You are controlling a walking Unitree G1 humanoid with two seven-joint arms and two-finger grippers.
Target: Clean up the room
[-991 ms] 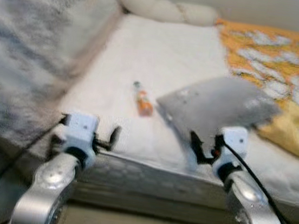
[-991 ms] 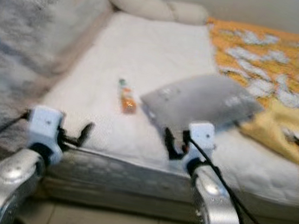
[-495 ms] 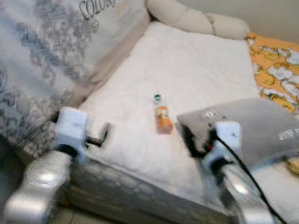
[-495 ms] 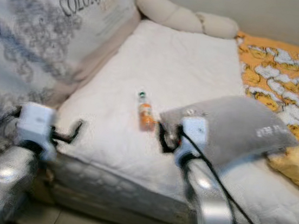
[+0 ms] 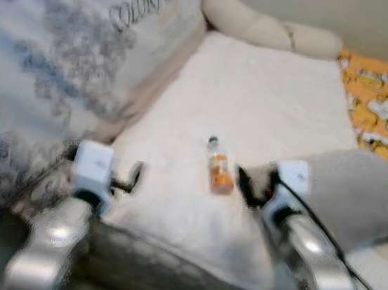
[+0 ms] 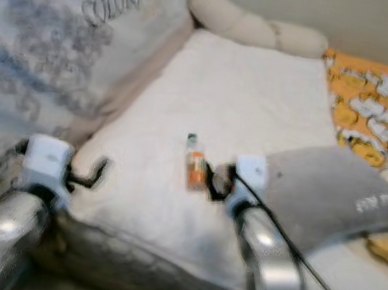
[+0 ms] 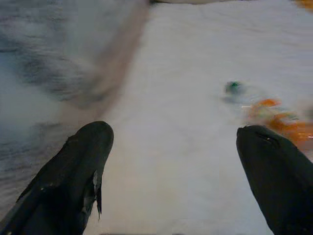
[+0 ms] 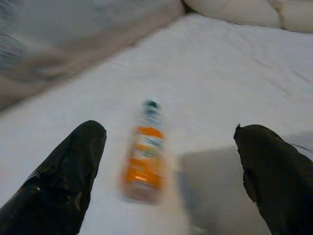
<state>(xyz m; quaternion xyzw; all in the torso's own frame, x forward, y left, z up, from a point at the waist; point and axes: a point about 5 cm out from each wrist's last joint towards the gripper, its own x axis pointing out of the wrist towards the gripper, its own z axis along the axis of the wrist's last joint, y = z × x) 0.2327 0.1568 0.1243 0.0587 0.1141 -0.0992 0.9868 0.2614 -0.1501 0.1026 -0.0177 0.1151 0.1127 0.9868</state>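
Bottle (image 6: 194, 168) beside pillow (image 6: 326, 193) (grey).

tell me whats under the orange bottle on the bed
The orange bottle lies on its side on the white mattress cover, nothing between them visible; what lies beneath the cover is hidden.

one bottle (image 5: 219, 172), one grey pillow (image 5: 357, 199), two grippers

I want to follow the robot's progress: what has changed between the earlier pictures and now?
The right gripper, open, has moved forward from the gray pillow's front edge toward the orange bottle. Nothing was grasped. The bottle lies as before; the left gripper stays open at the mattress edge.
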